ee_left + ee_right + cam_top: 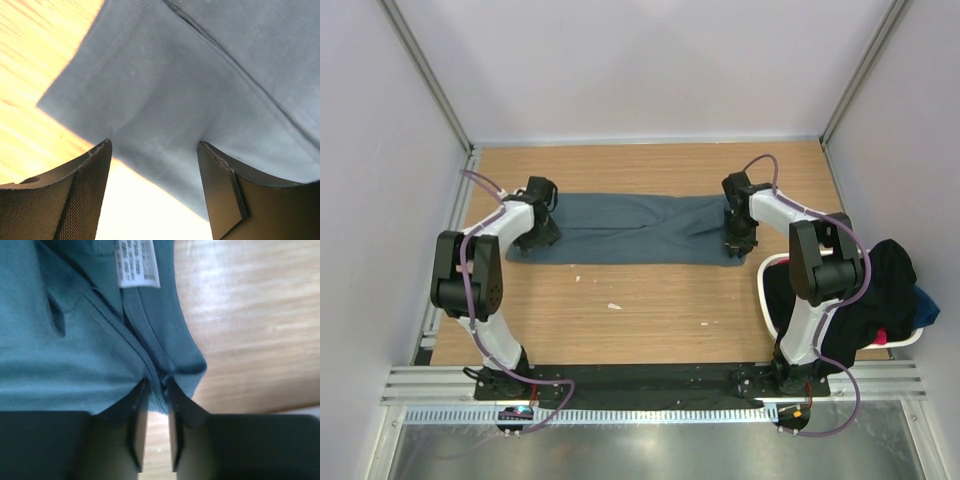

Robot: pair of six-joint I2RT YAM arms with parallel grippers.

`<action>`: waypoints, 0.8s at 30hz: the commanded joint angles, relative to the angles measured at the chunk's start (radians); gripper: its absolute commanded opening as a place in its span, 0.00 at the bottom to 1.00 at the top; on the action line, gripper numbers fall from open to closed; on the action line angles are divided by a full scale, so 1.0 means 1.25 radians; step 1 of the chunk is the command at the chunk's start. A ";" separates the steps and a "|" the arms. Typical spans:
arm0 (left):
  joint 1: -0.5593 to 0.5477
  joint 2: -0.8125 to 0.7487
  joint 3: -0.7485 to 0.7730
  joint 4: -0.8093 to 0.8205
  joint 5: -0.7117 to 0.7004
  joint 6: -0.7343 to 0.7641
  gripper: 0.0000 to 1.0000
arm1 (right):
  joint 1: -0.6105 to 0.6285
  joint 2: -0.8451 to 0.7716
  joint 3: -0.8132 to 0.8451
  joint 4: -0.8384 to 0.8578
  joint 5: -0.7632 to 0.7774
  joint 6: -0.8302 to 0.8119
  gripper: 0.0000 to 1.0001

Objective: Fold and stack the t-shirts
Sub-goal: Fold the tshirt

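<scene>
Slate-blue t-shirt (640, 228) lies as 1 strip; right gripper (156, 385) is letting go of its neck edge; left gripper (155, 145), fingers spread, hovers over the hem.

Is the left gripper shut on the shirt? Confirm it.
No, the fingers of the left gripper stand wide apart over the t-shirt.

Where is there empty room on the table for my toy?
The wide strip of table between the blue-grey shirt and the near edge is nearly bare. So is the thin strip behind the shirt. Crowded: the right, by the basket.
</scene>
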 commanded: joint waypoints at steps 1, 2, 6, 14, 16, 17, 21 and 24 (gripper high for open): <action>-0.026 -0.081 0.062 -0.026 -0.006 0.078 0.71 | -0.003 -0.059 0.080 -0.085 -0.014 -0.021 0.31; -0.034 -0.086 0.084 -0.025 0.007 0.099 0.71 | -0.003 -0.066 0.105 -0.090 -0.039 -0.021 0.34; -0.097 -0.073 0.219 -0.006 0.111 0.182 0.72 | -0.004 -0.078 0.246 -0.106 -0.081 -0.010 0.51; -0.245 0.123 0.441 0.185 0.340 0.260 0.67 | -0.003 -0.077 0.233 0.042 -0.024 0.054 0.53; -0.266 0.170 0.483 0.213 0.366 0.260 0.66 | -0.003 -0.077 0.205 0.114 -0.011 0.071 0.53; -0.286 0.223 0.509 0.233 0.392 0.255 0.64 | -0.003 -0.080 0.172 0.141 -0.008 0.078 0.53; -0.330 0.338 0.651 0.222 0.406 0.245 0.57 | -0.005 -0.075 0.127 0.240 -0.004 0.084 0.53; -0.353 0.389 0.685 0.204 0.404 0.238 0.56 | -0.007 -0.060 0.124 0.240 0.011 0.081 0.53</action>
